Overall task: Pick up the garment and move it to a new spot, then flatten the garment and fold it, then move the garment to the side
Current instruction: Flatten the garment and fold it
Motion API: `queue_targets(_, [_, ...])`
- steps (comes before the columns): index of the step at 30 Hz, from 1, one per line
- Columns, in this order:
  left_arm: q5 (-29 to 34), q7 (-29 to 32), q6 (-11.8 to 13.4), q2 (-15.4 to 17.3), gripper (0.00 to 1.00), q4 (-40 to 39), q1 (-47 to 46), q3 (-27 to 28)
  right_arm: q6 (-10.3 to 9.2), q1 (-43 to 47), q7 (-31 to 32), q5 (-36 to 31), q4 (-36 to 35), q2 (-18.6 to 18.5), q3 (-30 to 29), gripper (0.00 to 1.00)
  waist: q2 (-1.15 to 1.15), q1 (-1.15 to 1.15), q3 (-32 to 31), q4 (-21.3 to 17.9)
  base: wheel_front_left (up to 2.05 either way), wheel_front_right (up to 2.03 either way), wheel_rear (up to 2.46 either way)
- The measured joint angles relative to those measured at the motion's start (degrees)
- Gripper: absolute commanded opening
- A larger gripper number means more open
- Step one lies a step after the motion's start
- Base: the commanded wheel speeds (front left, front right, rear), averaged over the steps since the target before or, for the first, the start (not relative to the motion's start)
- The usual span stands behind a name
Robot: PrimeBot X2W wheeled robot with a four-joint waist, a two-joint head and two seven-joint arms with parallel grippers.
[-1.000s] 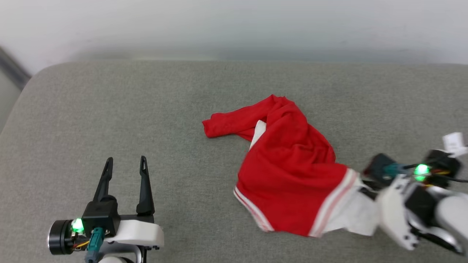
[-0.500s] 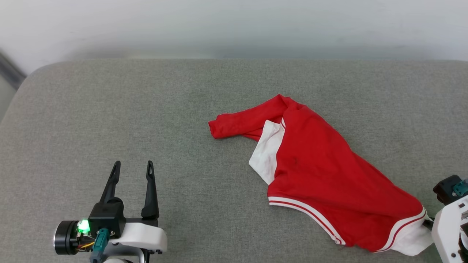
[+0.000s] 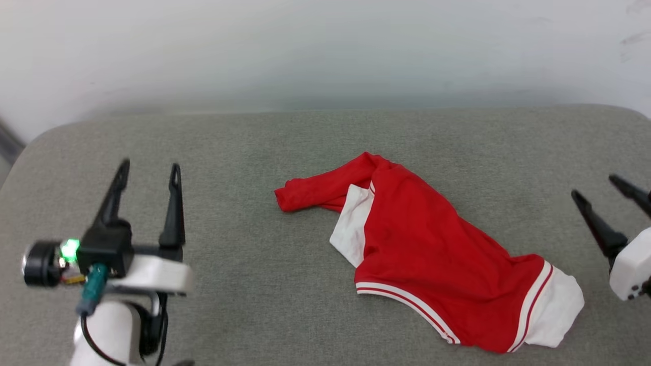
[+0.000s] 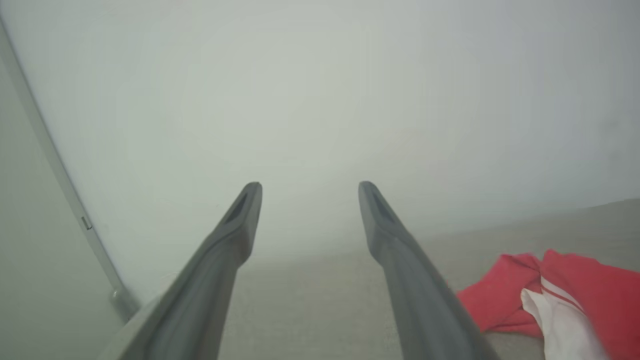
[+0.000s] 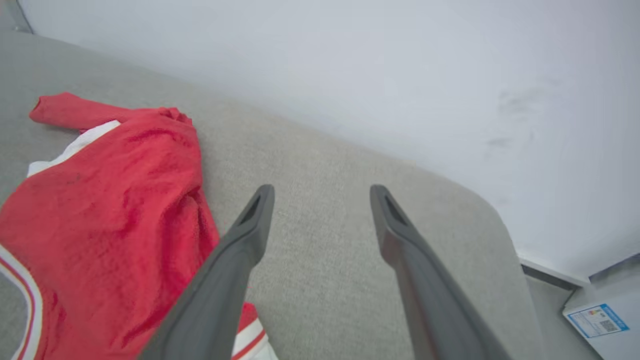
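Garment (image 3: 432, 254) lay rumpled between the left gripper (image 3: 150, 164) and right gripper (image 3: 593, 185), each clear of it, aimed at the wall (image 3: 325, 51), jaws wide apart and empty.

1. Head view: from high, facing forward and down on the grey cushion (image 3: 254, 152) — wall (image 3: 325, 51) at 12 o'clock.
2. Left wrist view: low, facing the wall; garment (image 4: 575, 290) at 4 o'clock.
3. Right wrist view: nearer — same garment at 9 o'clock.
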Motion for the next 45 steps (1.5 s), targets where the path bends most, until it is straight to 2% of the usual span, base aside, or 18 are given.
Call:
queue_targets(3, [0.45,-0.01,-2.23,1.97,1.0,1.81,-5.33,-1.26,-0.01,1.49,-3.15,-5.63,-4.01,2.78,-6.58,1.0,0.0,0.0,0.18,-0.8,0.0,0.0,0.0])
queue_targets(8, [1.19,1.72,-5.11,4.88,1.0,4.47,-14.45,-6.1,0.0,6.51,-8.62,-15.91,-12.23,12.6,-17.94,1.0,0.0,0.0,1.3,-1.71,0.0,0.0,0.0])
queue_targets(12, [-2.68,8.25,-6.08,5.83,1.0,6.97,-21.11,-12.06,0.0,11.61,-10.26,-22.52,-17.98,19.91,-22.25,1.0,0.0,0.0,2.44,-2.38,0.0,0.0,0.0])
queue_targets(15, [-8.28,15.81,-6.23,8.58,1.0,8.35,-26.37,-20.36,0.0,14.05,-10.63,-25.15,-20.14,22.84,-23.32,1.0,0.0,0.0,3.28,-2.99,0.0,0.0,0.0])
queue_targets(21, [-25.3,32.55,-6.27,13.77,1.0,9.65,-37.4,-36.89,0.0,15.61,-11.55,-27.97,-22.43,25.71,-23.93,1.0,0.0,0.0,5.33,-4.41,0.0,0.0,0.0])
queue_targets(24, [-35.0,41.85,-6.27,15.35,1.0,10.61,-41.38,-45.1,0.0,15.63,-11.69,-29.02,-22.54,26.55,-23.77,1.0,0.0,0.0,6.44,-5.31,0.0,0.0,0.0])
queue_targets(29, [-46.21,52.09,-6.27,17.41,1.0,12.79,-47.26,-54.56,-0.01,15.02,-12.12,-30.5,-22.34,27.07,-22.9,1.0,0.0,0.0,8.49,-7.0,0.0,0.0,0.0])
queue_targets(34, [-51.01,58.15,-6.27,18.16,1.0,16.67,-50.3,-62.86,-0.01,12.8,-12.29,-31.61,-21.86,27.36,-21.62,1.0,0.0,0.0,10.86,-8.82,0.0,0.0,0.0])
queue_targets(39, [-52.22,58.87,-6.27,18.33,1.0,20.94,-51.48,-69.26,0.0,11.27,-12.39,-32.88,-21.43,28.47,-19.94,1.0,0.0,0.0,13.24,-10.9,0.0,0.0,0.0])
queue_targets(45, [-53.17,59.34,-6.27,19.22,1.0,23.81,-51.22,-71.87,0.0,9.96,-12.51,-33.72,-20.74,28.95,-18.96,1.0,0.0,0.0,15.34,-13.18,0.0,0.0,0.0])
